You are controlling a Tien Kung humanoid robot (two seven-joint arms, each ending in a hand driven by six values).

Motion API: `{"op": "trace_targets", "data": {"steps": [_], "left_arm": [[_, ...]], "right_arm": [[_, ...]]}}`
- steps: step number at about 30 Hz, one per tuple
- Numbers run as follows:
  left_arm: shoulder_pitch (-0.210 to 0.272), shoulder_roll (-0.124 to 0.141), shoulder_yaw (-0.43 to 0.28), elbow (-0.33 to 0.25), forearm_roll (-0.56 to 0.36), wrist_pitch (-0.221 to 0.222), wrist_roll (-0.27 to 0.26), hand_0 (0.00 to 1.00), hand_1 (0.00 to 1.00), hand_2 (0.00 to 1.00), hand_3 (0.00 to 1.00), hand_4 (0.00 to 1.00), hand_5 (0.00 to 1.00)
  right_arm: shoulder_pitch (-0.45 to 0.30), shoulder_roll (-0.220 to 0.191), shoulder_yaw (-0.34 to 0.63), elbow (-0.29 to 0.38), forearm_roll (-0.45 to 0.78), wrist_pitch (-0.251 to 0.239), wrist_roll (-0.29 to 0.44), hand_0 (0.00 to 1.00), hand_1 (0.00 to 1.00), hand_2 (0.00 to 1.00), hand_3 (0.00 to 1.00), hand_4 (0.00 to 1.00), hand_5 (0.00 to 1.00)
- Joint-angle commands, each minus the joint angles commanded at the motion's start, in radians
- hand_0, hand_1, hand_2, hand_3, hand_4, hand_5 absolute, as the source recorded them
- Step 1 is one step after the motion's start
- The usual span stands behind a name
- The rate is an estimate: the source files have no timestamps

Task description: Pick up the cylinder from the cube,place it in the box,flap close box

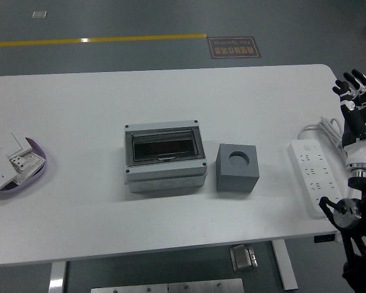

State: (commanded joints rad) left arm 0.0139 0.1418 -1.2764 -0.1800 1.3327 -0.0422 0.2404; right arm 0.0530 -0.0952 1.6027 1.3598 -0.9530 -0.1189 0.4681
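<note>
Grey box (165, 156) shut beside cube (237, 167); right hand (357, 104) spread, empty.

White table (79, 201) standing on a grey floor. Lying at its right end: a white power strip (315, 174), its cable (318, 129) looping behind. Sitting at its left edge: a purple dish (25, 176) holding white wall switches (5, 157). Beyond its far edge: a yellow floor line (97, 40) and a floor sign (233, 46).
</note>
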Motion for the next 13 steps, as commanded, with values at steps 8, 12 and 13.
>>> {"op": "trace_targets", "data": {"steps": [8, 12, 13], "left_arm": [[-0.001, 0.002, 0.003, 0.0, -0.01, 0.001, 0.0, 0.597, 0.582, 0.559, 0.603, 0.667, 0.275], [0.002, -0.001, 0.006, 0.0, -0.018, 0.002, 0.0, 0.597, 0.582, 0.559, 0.603, 0.667, 0.275], [0.002, -0.002, 0.007, 0.0, -0.02, 0.002, 0.0, 0.597, 0.582, 0.559, 0.603, 0.667, 0.275]], "right_arm": [[0.001, -0.003, 0.005, 0.003, -0.005, -0.001, -0.002, 0.733, 0.681, 0.718, 0.682, 0.663, 0.135], [-0.001, -0.007, 0.007, -0.002, -0.005, -0.002, -0.003, 0.733, 0.681, 0.718, 0.682, 0.663, 0.135], [-0.002, -0.008, 0.007, -0.004, -0.004, -0.002, -0.004, 0.733, 0.681, 0.718, 0.682, 0.663, 0.135]]}}
